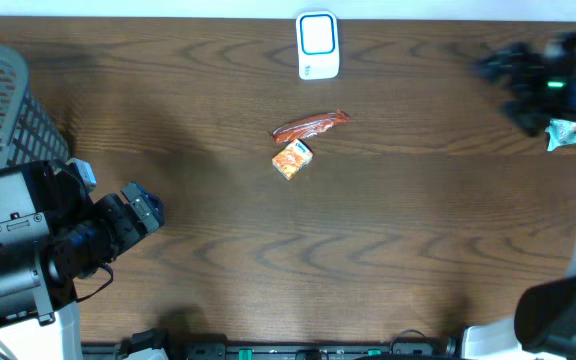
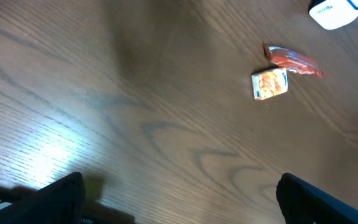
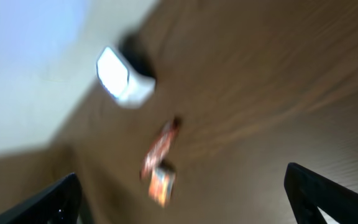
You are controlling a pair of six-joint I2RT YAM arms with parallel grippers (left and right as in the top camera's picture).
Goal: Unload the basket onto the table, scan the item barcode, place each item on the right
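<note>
Surface: dark brown wood-grain table (image 1: pixel 388 230)
Far edge, centre: white rounded plastic scanner with a blue-rimmed window (image 1: pixel 317 45)
Middle: long red crinkled foil packet (image 1: pixel 311 125)
Just beside the packet, nearer side: small orange cardboard box (image 1: pixel 292 159)

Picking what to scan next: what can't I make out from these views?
Barcode on the orange box: too small overhead and in left wrist view, blurred in right wrist view.
Red wrapper print: same.
Teal object at the right edge overhead: too small, unidentifiable.
Basket contents: cut off by the left edge overhead.
</note>
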